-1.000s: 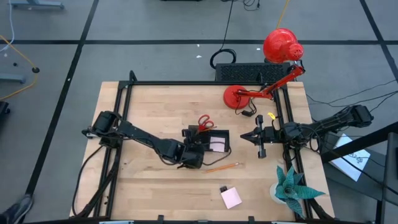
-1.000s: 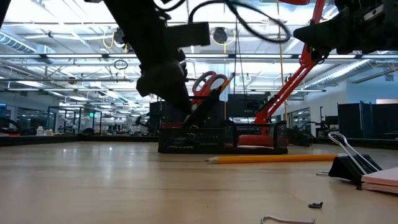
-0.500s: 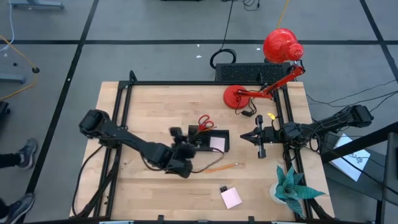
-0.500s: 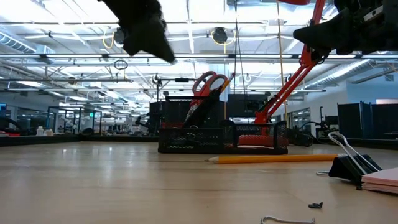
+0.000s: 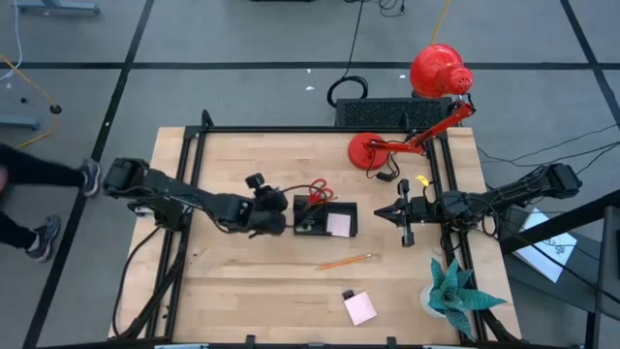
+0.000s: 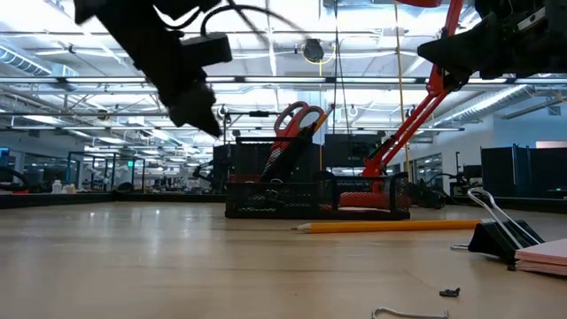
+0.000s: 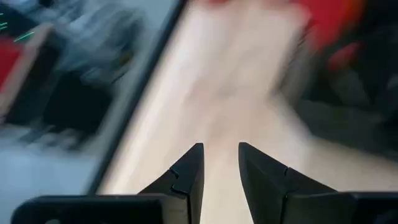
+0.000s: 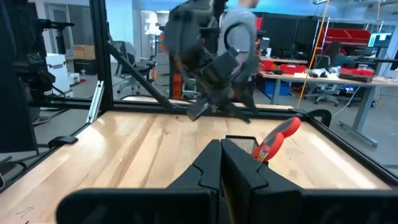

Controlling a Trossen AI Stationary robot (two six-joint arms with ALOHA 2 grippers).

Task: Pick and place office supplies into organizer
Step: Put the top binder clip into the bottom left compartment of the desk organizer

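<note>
Nearest to me in the low view, a pink sticky-note pad (image 6: 542, 255) with a black binder clip (image 6: 493, 237) lies at the front right of my light wooden table (image 5: 242, 281); from above the pad (image 5: 359, 308) sits well apart from everything else. Just beyond it a thin orange pencil (image 5: 346, 261) lies flat on the wood, in front of the small black rectangular wire-mesh organizer tray (image 5: 325, 219).

The organizer holds red-handled scissors (image 5: 320, 190) standing tilted in its back left compartment, handles up, and a pale pink pad (image 5: 338, 224) in its right compartment.

My left gripper (image 5: 274, 204) hovers above the table just beside the organizer's left end, not touching it. In the left wrist view its two dark fingers (image 7: 193, 171) stand a little apart with nothing between them.

My right gripper (image 5: 384, 211) waits to the right of the organizer, well clear of it, fingers pressed together and empty.

Farther back stands a red desk lamp (image 5: 433, 73), its round base (image 5: 369, 150) on the table's rear edge. A teal paper plant (image 5: 457, 291) sits at the front right corner.
</note>
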